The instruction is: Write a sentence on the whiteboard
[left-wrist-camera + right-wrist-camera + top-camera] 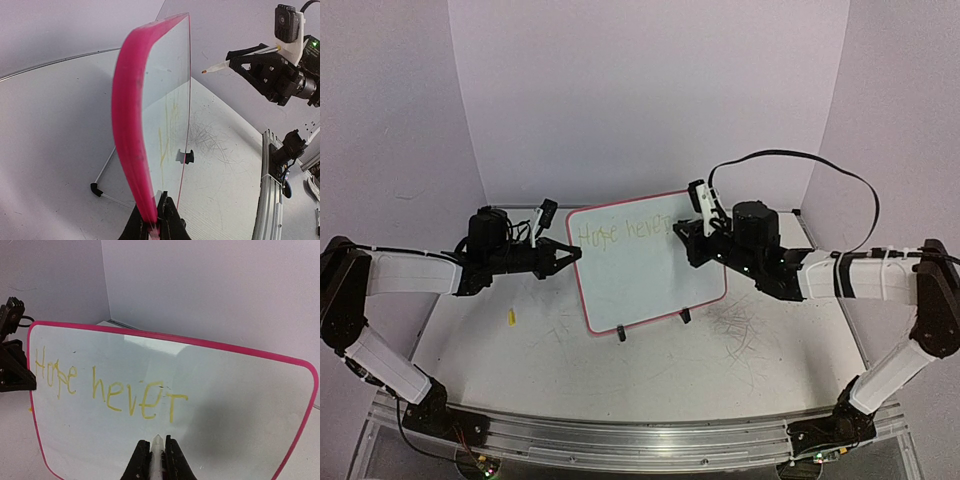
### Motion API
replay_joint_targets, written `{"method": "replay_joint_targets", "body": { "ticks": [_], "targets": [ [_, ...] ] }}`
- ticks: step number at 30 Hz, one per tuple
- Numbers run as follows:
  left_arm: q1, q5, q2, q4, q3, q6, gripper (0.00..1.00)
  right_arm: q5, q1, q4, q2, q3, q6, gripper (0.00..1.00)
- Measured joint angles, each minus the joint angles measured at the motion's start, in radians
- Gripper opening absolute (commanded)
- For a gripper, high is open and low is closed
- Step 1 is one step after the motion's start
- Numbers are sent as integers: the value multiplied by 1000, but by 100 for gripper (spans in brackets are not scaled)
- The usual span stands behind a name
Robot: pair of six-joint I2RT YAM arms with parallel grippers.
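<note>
The whiteboard [650, 275] stands upright on the table, pink-red framed, tilted a little. My left gripper [570, 255] is shut on its left edge; in the left wrist view the jaws [157, 216] pinch the pink frame [129, 130]. The sentence [107, 387] reads "Hope hever" in yellow on one line [625, 232]. My right gripper [684, 233] is shut on a white marker [158, 446], its tip just below the last "r". Seen from the left wrist, the marker tip [205, 72] sits slightly off the board's face [170, 100].
A small yellow piece [511, 317] lies on the table left of the board. Grey scratch marks [735, 330] cover the table at the right. Two black clip feet [621, 335] [685, 316] hold the board. A metal rail [640, 440] runs along the near edge.
</note>
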Motion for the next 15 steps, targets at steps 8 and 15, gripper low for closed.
{"method": "replay_joint_targets", "body": {
  "ticks": [8, 15],
  "targets": [
    [-4, -4, 0, 0, 1, 0, 0, -65, 134, 0, 146, 117, -57, 0],
    [-8, -9, 0, 0, 1, -1, 0, -118, 205, -10, 252, 211, -69, 0]
  ]
}}
